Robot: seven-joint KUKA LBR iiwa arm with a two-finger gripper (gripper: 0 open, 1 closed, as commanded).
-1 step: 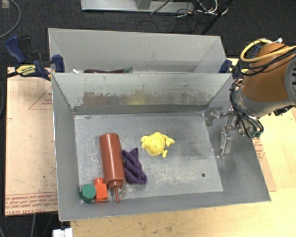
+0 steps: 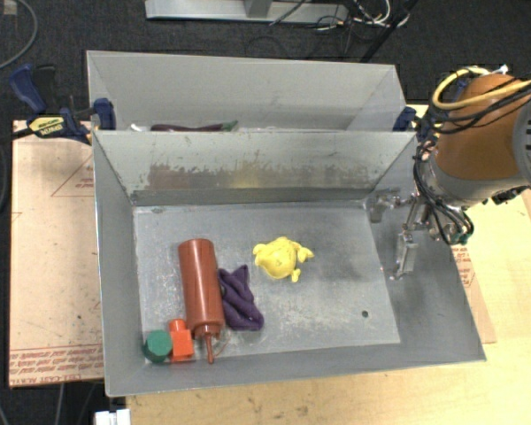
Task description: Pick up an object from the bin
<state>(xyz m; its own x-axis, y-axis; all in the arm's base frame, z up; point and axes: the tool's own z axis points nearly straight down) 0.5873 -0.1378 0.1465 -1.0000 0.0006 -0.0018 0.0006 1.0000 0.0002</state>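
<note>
My gripper (image 2: 399, 266) hangs over the bin's right sloping wall, well to the right of every loose thing, with nothing seen in it. Nearest to it is a yellow soft figure (image 2: 280, 258), lying near the middle of the bin floor. Left of that lies a crumpled purple piece (image 2: 240, 298), which rests against a red-brown cylindrical bottle (image 2: 200, 285) with its nozzle pointing at the front wall.
A small orange block (image 2: 181, 341) and a green round piece (image 2: 157, 347) sit in the front left corner beside the bottle's nozzle. The arm with its orange cover reaches in over the right rim.
</note>
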